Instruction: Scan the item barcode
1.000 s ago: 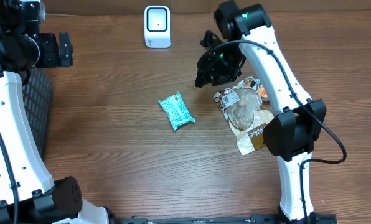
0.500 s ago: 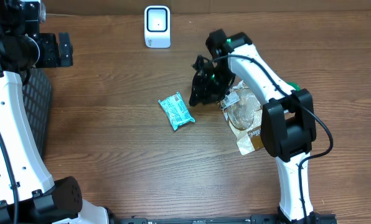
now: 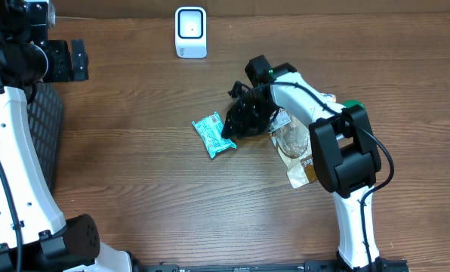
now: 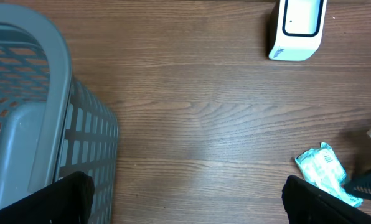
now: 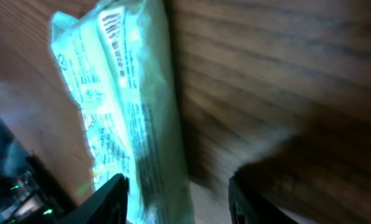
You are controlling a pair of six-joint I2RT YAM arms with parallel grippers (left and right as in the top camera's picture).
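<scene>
A teal snack packet [image 3: 212, 134] lies flat mid-table, its printed barcode side showing close up in the right wrist view [image 5: 126, 106]. My right gripper [image 3: 228, 137] is low at the packet's right end, open; the packet's edge reaches in between its fingers [image 5: 112, 200] without being pinched. The white barcode scanner [image 3: 190, 32] stands upright at the table's back edge and also shows in the left wrist view [image 4: 297, 28]. My left gripper [image 3: 70, 60] hangs wide open at the far left above the basket, holding nothing, and the teal packet [image 4: 325, 173] shows at its lower right.
A grey mesh basket [image 4: 42, 124] stands at the table's left edge. A pile of clear and brown wrapped packets [image 3: 299, 143] lies just right of my right gripper, under the arm. Bare wood lies between the scanner and the teal packet.
My right arm has swung down and to the left, from near the pile of packets to the teal packet's right end. The left arm has not moved.
</scene>
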